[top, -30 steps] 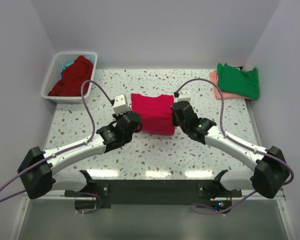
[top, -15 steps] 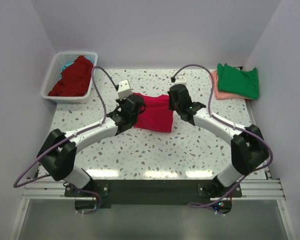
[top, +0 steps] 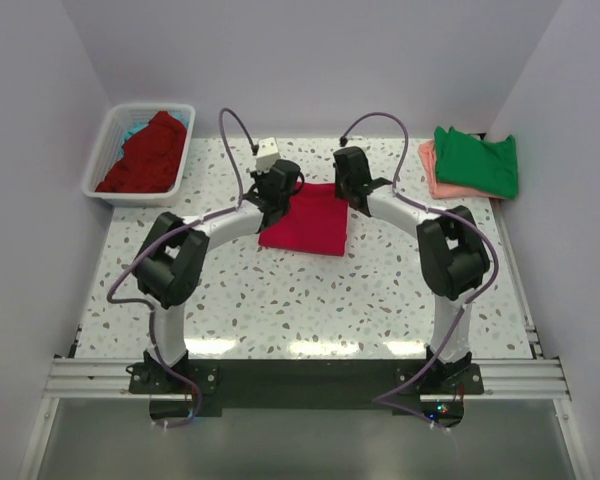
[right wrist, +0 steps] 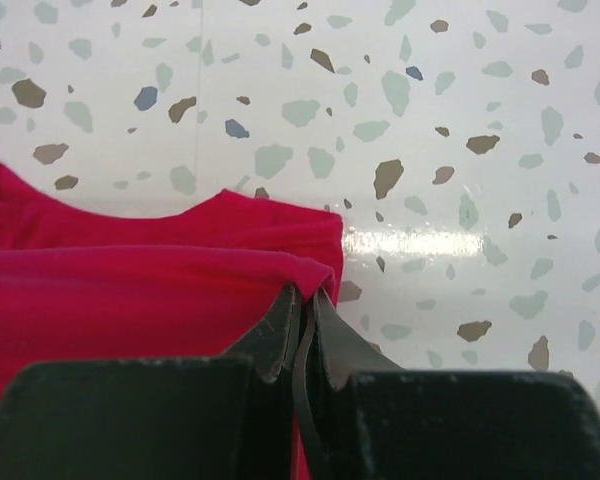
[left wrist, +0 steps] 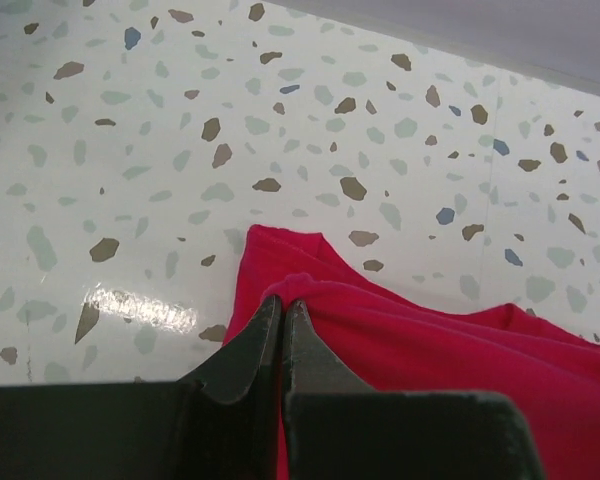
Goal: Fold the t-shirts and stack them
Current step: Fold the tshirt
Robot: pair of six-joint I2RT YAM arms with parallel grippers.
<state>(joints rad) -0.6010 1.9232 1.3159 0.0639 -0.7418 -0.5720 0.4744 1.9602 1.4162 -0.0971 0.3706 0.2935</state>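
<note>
Both jaws are clamped on cloth: left gripper point(left wrist: 282, 308) pinches the left end of the crimson-pink t-shirt point(top: 305, 228)'s upper layer, right gripper point(right wrist: 303, 300) pinches the right end. The shirt sits mid-table point(top: 230, 290), doubled over. Its body lies on the near side of both jaws, towards our bases.

Key relation: the held edge runs left-right between the two grippers, and in both wrist views it sits just short of the lower layer's far edge, with a strip of that layer showing beyond the fingertips. We read the fold as almost aligned, so the next step is probably to let go and lay it flat — not pull further.

The folded outline looks roughly square from above, so we can't call a long axis.

The stack is far right, green t-shirt point(top: 477, 160) on the salmon-pink t-shirt point(top: 430, 178), nearer the right arm. The dark red t-shirt point(top: 145, 155) is in the basket point(top: 105, 150) far left, nearer the left arm.
</note>
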